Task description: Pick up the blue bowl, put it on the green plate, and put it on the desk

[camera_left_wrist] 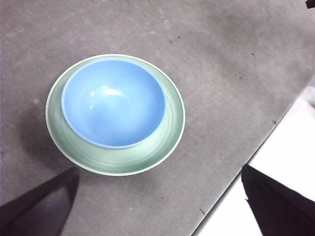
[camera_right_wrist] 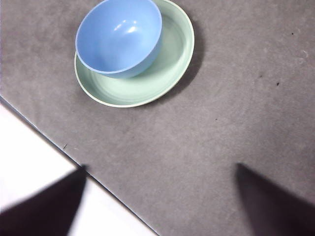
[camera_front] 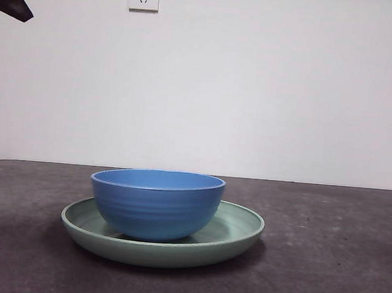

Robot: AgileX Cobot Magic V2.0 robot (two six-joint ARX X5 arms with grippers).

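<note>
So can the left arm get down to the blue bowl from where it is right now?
Probably yes. The left gripper hangs open above the desk, and nothing stands between it and the blue bowl, which sits uncovered on the green plate.

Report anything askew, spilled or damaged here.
Nothing stands out. The bowl sits upright and empty on the plate, off-centre but stable. No cracks or spills show on the desk. Both grippers hang open, clear of the dishes.
</note>
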